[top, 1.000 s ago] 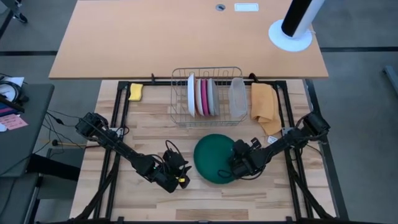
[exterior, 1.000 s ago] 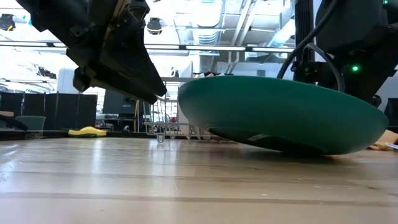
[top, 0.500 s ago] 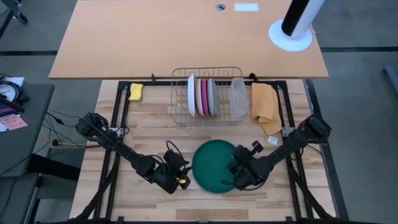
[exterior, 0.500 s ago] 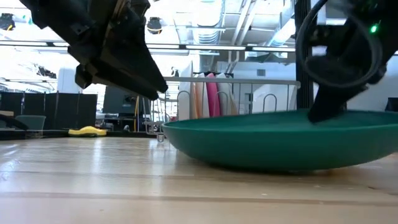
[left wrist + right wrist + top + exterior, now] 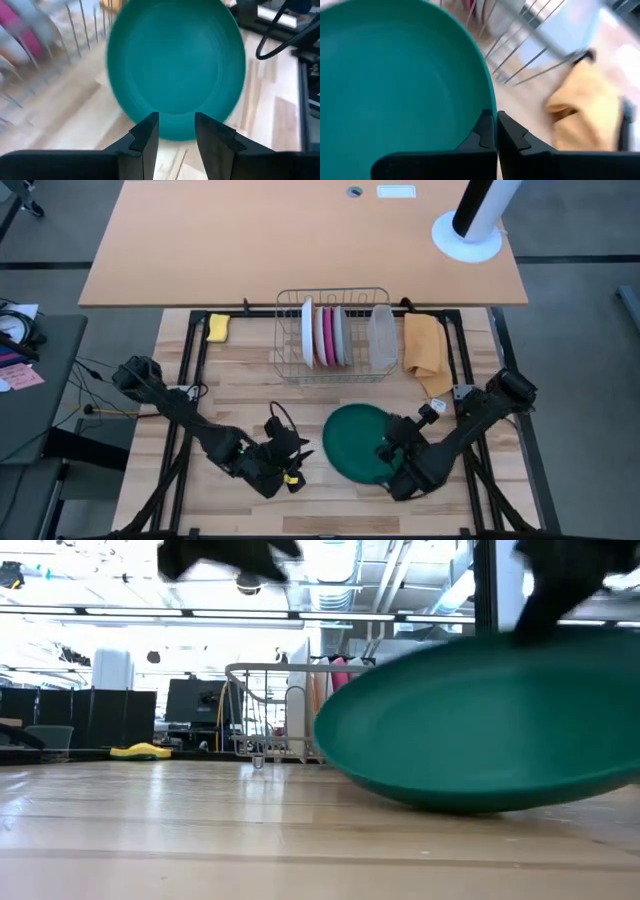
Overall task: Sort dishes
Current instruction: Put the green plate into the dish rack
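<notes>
The dark green plate (image 5: 362, 442) is in front of the wire rack (image 5: 333, 300), tipped with its right side up in the low view (image 5: 480, 720). My right gripper (image 5: 390, 460) is shut on its rim. My left gripper (image 5: 175, 131) is open just left of the plate and above its height, with the plate's left rim (image 5: 175, 137) showing past its fingertips. White, pink and pale grey plates (image 5: 325, 335) stand on edge in the rack. My right gripper pinches the green plate's rim (image 5: 491, 102) on its near right side between the two fingers. One finger lies over the inner face and one is outside. The fingers come from the near right, slanting toward the rack. The held side is raised and the plate's underside (image 5: 470, 802) is low by the table.
A clear tub (image 5: 382, 338) stands in the rack's right end. An orange cloth (image 5: 424, 352) lies right of the rack and a yellow sponge (image 5: 218, 327) left of it. Bare wooden table top (image 5: 230, 395) lies left of the plate.
My right gripper has drawn back toward the near right with the green plate. The plate went from tilted to level on the table, then slid right and tipped up on its held right side. My left gripper has risen above the plate's height.
</notes>
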